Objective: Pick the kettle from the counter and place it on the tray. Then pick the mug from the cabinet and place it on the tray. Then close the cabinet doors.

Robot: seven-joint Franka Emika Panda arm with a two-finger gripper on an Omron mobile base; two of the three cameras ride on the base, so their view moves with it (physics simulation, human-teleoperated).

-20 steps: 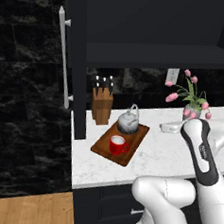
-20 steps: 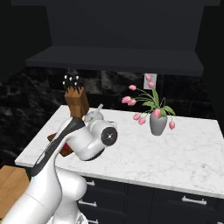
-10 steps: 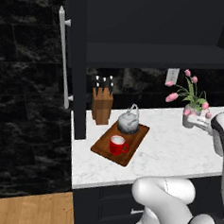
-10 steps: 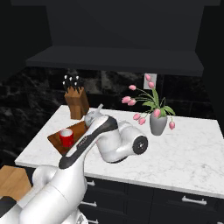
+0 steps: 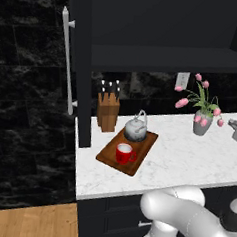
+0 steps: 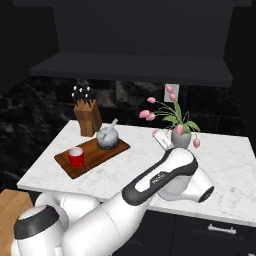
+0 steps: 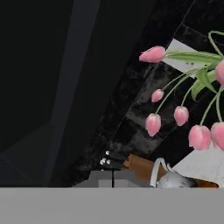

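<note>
Left base view: kettle (image 5: 136, 130) and mug (image 5: 123, 153) both sat on the tray (image 5: 143, 148), so you were down to the cabinet doors (image 5: 77, 62).

Right base view: gripper (image 6: 162, 141) sat by the vase (image 6: 180, 139); jaw state unclear.

Hand view: tulips (image 7: 180, 116) close ahead; next I'd say swing to a door.

The bench (image 5: 187, 160) carries a tray (image 5: 138, 154), a knife block (image 5: 108, 112) and a vase of pink tulips (image 5: 203, 121). The tray lies just in front of the knife block. The vase stands well apart, toward the right.
</note>
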